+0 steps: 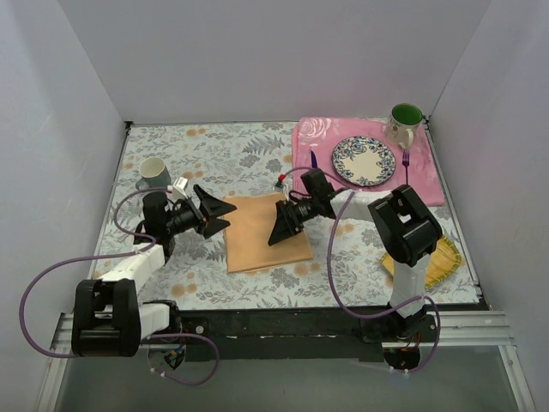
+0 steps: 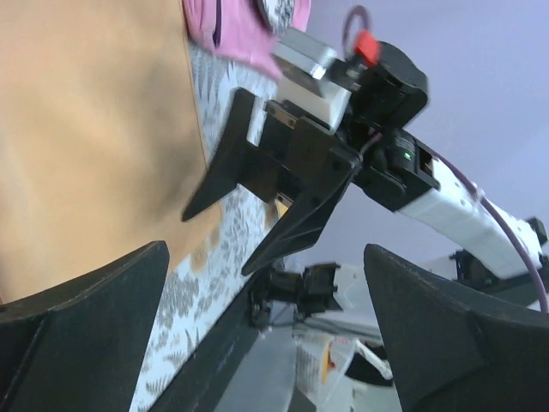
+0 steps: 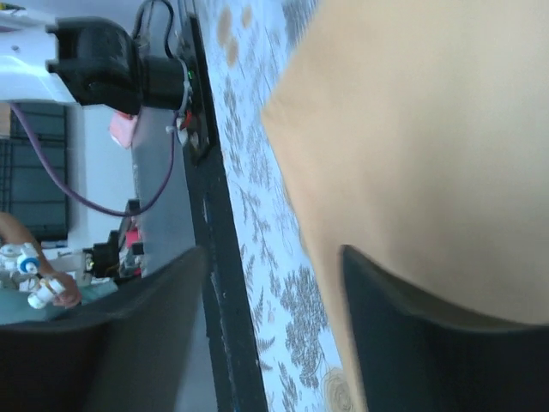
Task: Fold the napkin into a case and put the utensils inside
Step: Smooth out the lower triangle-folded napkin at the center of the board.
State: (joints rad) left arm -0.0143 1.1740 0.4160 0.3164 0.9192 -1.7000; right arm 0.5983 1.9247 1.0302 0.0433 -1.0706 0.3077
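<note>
Since both arms are bolted at the near edge, the napkin [image 1: 264, 232] lies straight out from them at mid-table. It is flat on the floral tablecloth [image 1: 214, 150], with its long axis running near to far at a slight tilt, and it sits between the two claws. The left gripper [image 1: 225, 215] hangs at the cloth's left long edge, fingers spread wide and grasping nothing. The right gripper [image 1: 276, 225] faces it from the right long edge. Its wrist view shows the napkin's near edge running between its fingers, one over cloth and one over tablecloth. They stand apart, not yet pinched on the fabric. A fold across the short way would seem to fall to the right claw, astride the edge as it is. Farther back and to the right, the knife [image 1: 314, 160] and fork [image 1: 406, 163] rest on the pink placemat [image 1: 343, 133] either side of the plate [image 1: 364, 160], well apart from the napkin and nearer the right arm.
</note>
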